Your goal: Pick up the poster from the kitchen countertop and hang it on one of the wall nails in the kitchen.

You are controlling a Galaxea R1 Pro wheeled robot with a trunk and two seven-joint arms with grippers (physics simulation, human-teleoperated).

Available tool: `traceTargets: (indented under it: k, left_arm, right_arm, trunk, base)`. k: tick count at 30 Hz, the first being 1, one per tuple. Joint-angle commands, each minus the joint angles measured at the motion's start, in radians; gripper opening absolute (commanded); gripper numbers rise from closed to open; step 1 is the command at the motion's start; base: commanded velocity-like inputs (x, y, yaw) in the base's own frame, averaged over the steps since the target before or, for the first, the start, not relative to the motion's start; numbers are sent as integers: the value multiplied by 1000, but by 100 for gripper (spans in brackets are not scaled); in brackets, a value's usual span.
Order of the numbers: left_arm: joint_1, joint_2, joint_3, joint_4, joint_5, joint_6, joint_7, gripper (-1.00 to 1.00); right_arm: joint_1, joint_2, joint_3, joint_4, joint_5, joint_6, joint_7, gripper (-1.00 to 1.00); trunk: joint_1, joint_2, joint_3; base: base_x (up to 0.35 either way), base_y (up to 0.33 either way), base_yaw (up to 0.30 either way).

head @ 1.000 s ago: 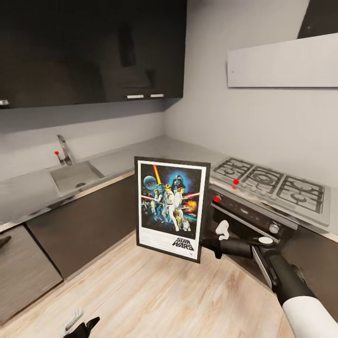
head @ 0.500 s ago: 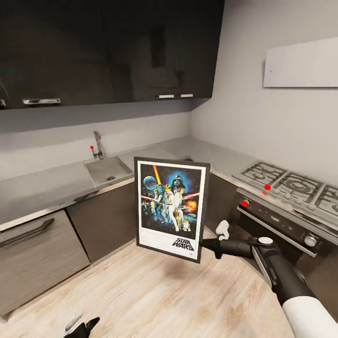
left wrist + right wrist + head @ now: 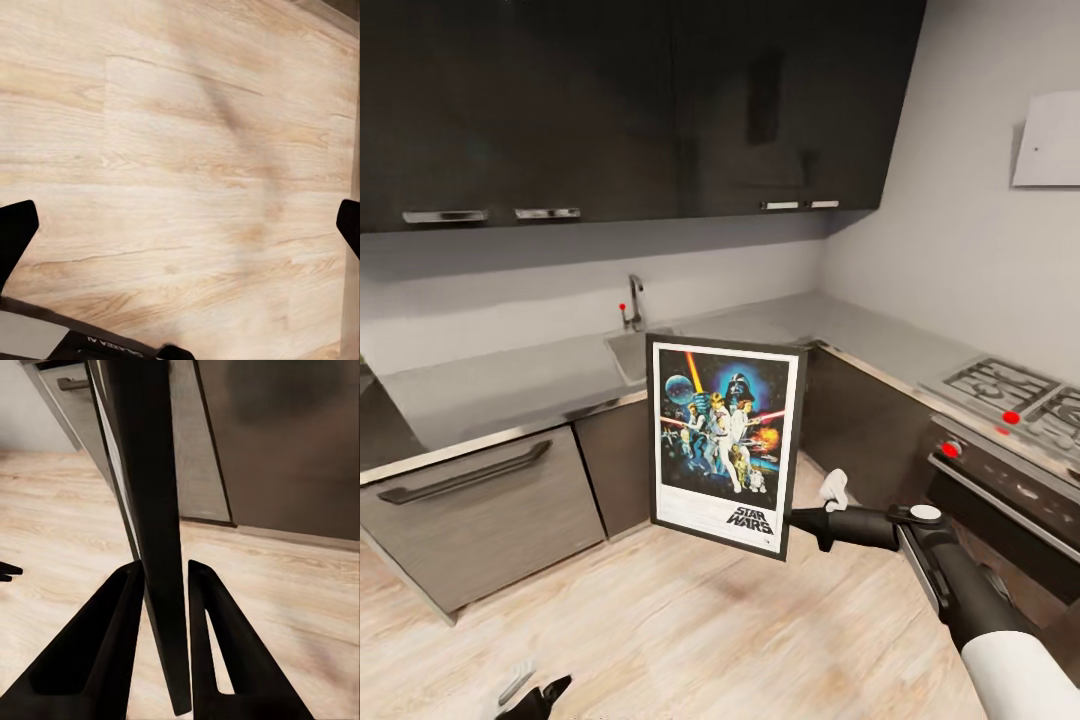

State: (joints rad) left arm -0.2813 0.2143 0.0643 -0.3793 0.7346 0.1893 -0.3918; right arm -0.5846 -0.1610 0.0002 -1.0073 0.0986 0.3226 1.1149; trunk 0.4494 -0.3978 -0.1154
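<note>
1. At the near left, the left gripper [image 3: 532, 692] is seen low over the pale wood floor [image 3: 660, 630]; in the left wrist view its fingertips [image 3: 16, 232] are spread wide with nothing between them. If the base is driven on, that low-hanging claw could be knocked against the cabinets [image 3: 480, 515].

2. Further left and far, the kitchen countertop [image 3: 490, 385] is shown bare of the poster, with a sink [image 3: 632, 352] and tap [image 3: 634, 298] set into it. No wall nail can be made out on the grey wall [image 3: 510, 300], so a hanging spot would have to be found first; a search made with the frame held out front risks a bump against the worktop edge.

3. In the centre, the poster [image 3: 726, 442] is held upright in the air, clear of the counter, artwork facing the head camera.

4. To its right, the right gripper [image 3: 800, 522] is closed on the frame's lower right edge, shown in the right wrist view as a thin black slab pinched between two fingers [image 3: 105, 637]. Because only one low corner is gripped, the frame could swing or slip out under a sharp turn.

5. At the far right, the stove [image 3: 1000, 385] and oven front [image 3: 1000, 490] stand close to the right arm; a wide swing could bring the elbow against them.
</note>
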Motion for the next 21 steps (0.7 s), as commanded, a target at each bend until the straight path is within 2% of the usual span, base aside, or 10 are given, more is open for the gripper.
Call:
traceTargets:
  k: [1,13,21]
  left_arm:
    - [-1,0,5,0,9,10,-4,100]
    - [-1,2,5,0,11,10,-4,100]
    - [-1,2,6,0,11,10,-3,100]
  right_arm:
    - [-1,0,0,-2,1,12,5,-100]
    - [-1,0,0,-2,1,12,4,-100]
    - [-1,0,0,-2,1,12,3,-100]
  trunk:
    - [1,-2,-2]
    - [1,-2,-2]
    - [1,-2,-2]
  base:
    - [-3,246,291]
    - [-1,275,291]
    - [0,71,291]
